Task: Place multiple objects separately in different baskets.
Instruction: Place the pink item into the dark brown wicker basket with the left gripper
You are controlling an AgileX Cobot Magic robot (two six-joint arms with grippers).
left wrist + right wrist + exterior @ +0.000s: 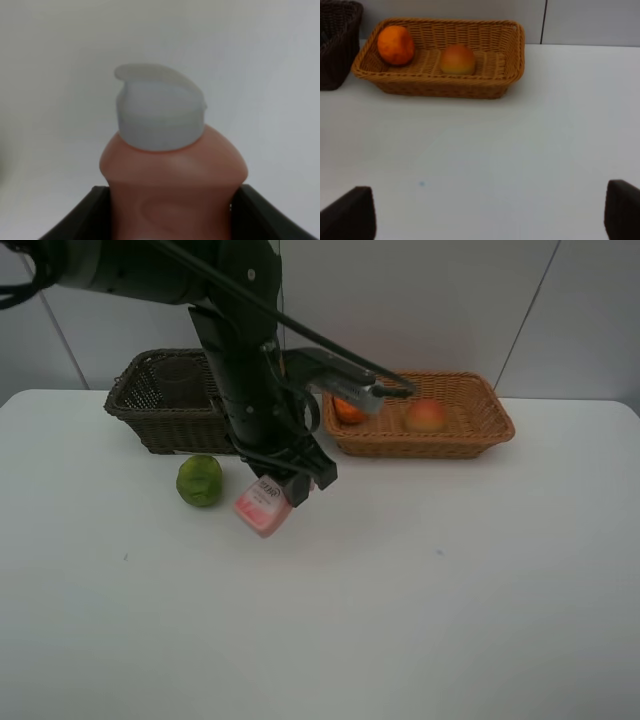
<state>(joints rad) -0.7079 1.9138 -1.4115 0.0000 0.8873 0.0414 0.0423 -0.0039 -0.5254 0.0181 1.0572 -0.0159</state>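
On the white counter (420,620), nearest the camera, the left gripper (290,490) hangs low with its dark fingers (85,215) closed partway around the pink white-capped bottle (262,507), which is tilted, its body pinched between them and its cap pointing away from the wrist. Whether the bottle's lower edge touches the counter or hangs just above it is hard to say from the high view. Just beside it, toward the left, the bumpy green citrus (200,480) sits on the counter, apart from the bottle. The right gripper does not show in the high view; its wrist camera shows its two fingers (347,215) spread wide at the picture's edges with nothing between them, over bare counter. Farther back, the dark brown basket (150,405) stands at the left, partly hidden by the left arm. To its right stands the light orange-tan basket (470,425), holding the orange tangerine (396,45) at its left end and the red-yellow peach (426,416) near its middle, the two fruits apart.
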